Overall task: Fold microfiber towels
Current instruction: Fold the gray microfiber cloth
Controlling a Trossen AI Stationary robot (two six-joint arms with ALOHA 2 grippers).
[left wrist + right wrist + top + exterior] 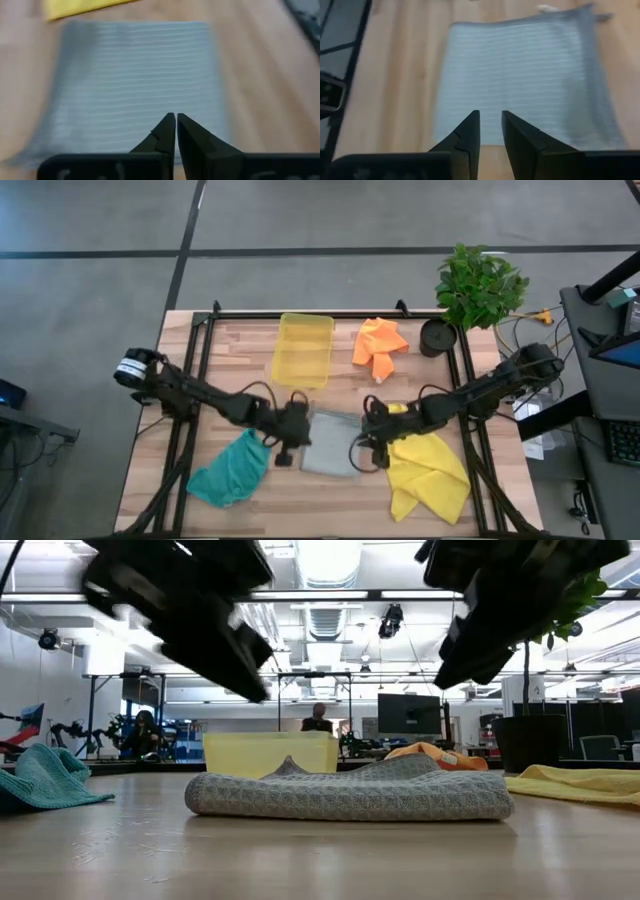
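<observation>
Both pincers hung above the grey towel, and neither one held anything. On the left gripper the two fingers were pressed together, with only a thin line between them, and it stood over the left edge of the grey towel. On the right gripper the fingers stood a little apart, with a narrow gap and nothing inside it, and it stood over the right edge of the same towel. In the low view both were clearly lifted off the cloth.

The grey towel lay in the middle of the table, flat and compact, with straight edges; from the side it showed more than one layer. I judge that this towel was already folded, or very nearly.

The other three looked not yet done. The teal towel lay crumpled to the left of the grey towel, near the front edge of the table. The yellow towel lay spread and wrinkled just to the right of the grey towel. The orange towel lay bunched behind the grey towel, to the right of the yellow plastic tray. So about one of four was finished, and three were left, as far as I can judge.
</observation>
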